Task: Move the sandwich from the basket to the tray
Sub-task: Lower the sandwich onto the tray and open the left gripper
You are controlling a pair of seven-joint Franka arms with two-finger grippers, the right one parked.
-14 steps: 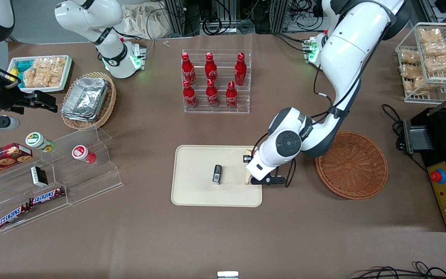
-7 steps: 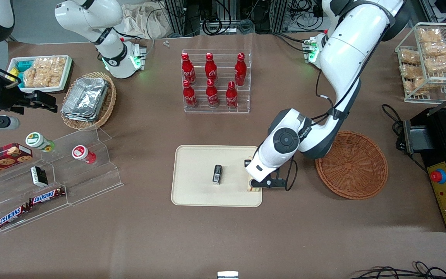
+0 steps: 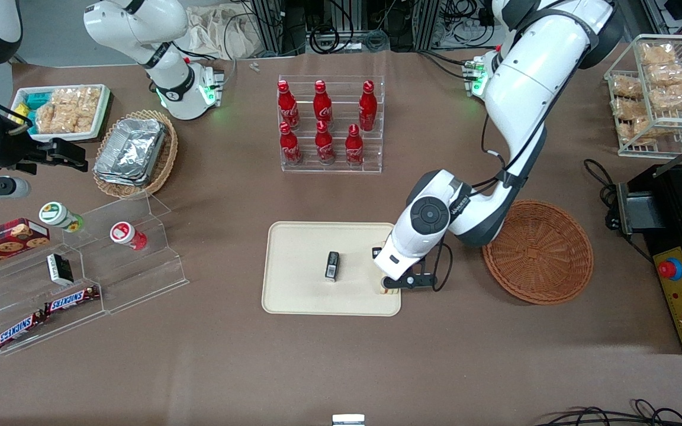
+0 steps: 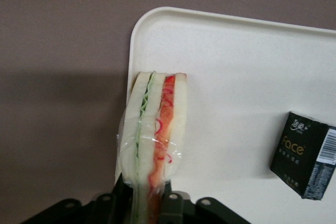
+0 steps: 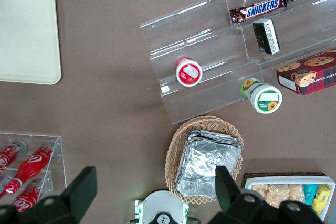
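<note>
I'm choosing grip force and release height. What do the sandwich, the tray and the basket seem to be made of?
Sandwich, held by the gripper: soft-looking white bread, glossy clear film around it. Tray: smooth matte cream, likely plastic or pressed fibre, faintly speckled. Basket: reddish-brown woven wicker, visible weave rings.

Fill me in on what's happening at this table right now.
The working arm's gripper is shut on the sandwich, holding it over the edge of the tray that faces the basket. The basket it came from is empty. A small black box lies on the tray. The sandwich has not been released yet.
</note>
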